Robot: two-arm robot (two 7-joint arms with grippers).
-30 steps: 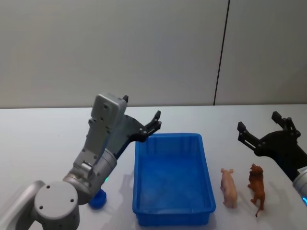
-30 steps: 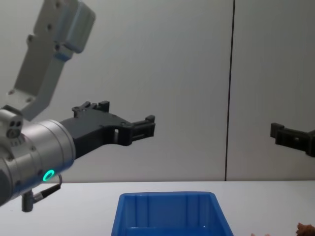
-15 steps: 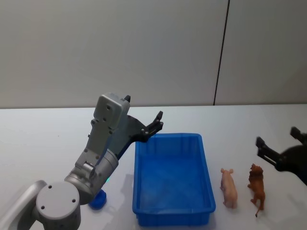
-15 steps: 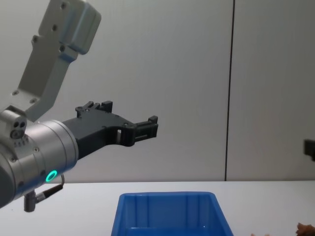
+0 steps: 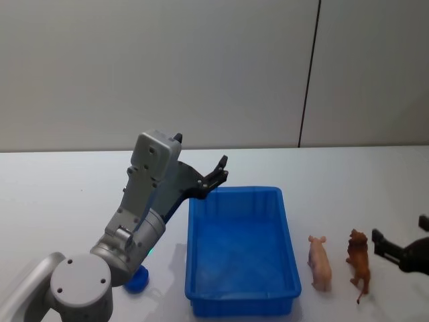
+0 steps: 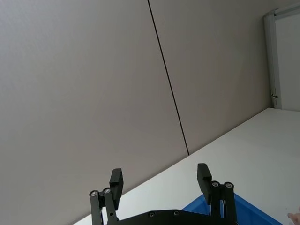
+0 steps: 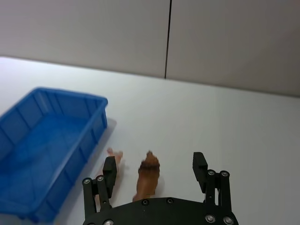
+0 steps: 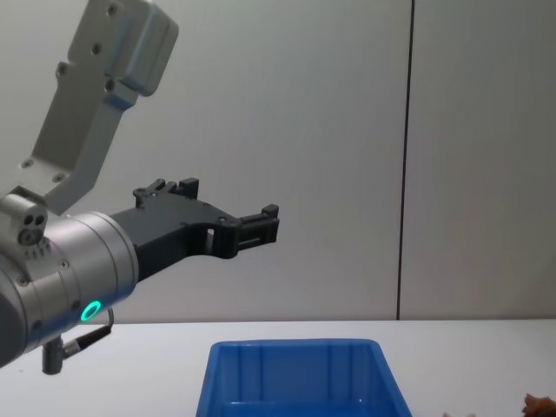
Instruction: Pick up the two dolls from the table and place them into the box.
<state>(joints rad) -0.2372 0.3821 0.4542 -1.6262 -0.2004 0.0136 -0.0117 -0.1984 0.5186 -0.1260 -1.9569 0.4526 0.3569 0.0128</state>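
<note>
pig doll (image 5: 320, 263), lion doll (image 5: 359, 265): the 2 lie lengthwise near-far, heads away | left gripper (image 6: 159, 176) apart | right gripper (image 7: 154, 164) apart

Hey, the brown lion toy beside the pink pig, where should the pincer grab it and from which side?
Probably take the lion across its midsection, from above, with the open right pincer. Its body is long and narrow, pointing away from the robot, so the flanks give the slimmest span. The pig lies close on its left; one finger must fit that gap.
</note>
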